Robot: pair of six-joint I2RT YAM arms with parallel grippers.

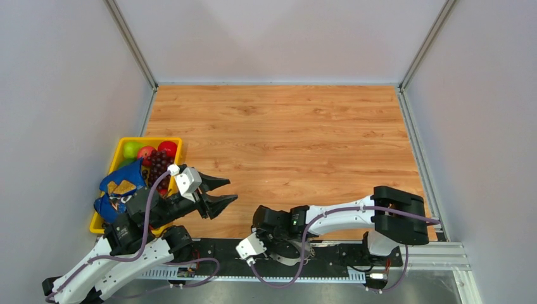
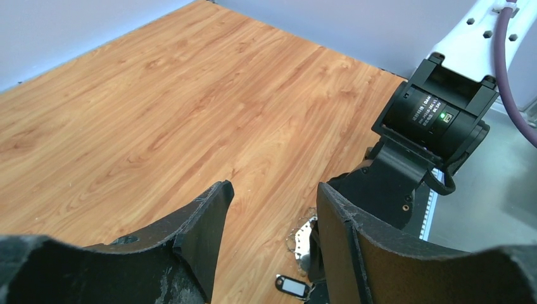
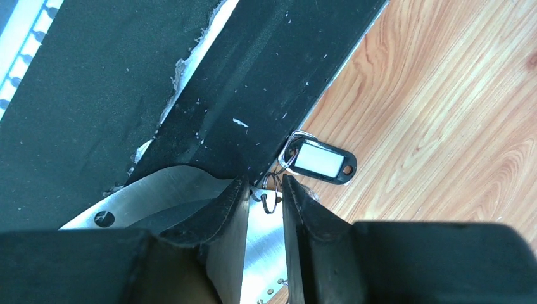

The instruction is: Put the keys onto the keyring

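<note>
Right wrist view: right jaws set narrowly apart, thin wire loop of the keyring (image 3: 271,194) between their tips, right at the edge of the black mat (image 3: 126,76) where the wooden surface (image 3: 443,95) begins. Cannot tell whether pinching the wire or only bracketing it. Black tag (image 3: 322,163) just beyond the tips, linked to the loop, flat on the wood. Probably approached tip-first to catch so thin a wire off the surface. Left jaws spread wide, holding nothing, tag low ahead between them; likely kept ready to bring a key. Keys too small to make out.
</note>
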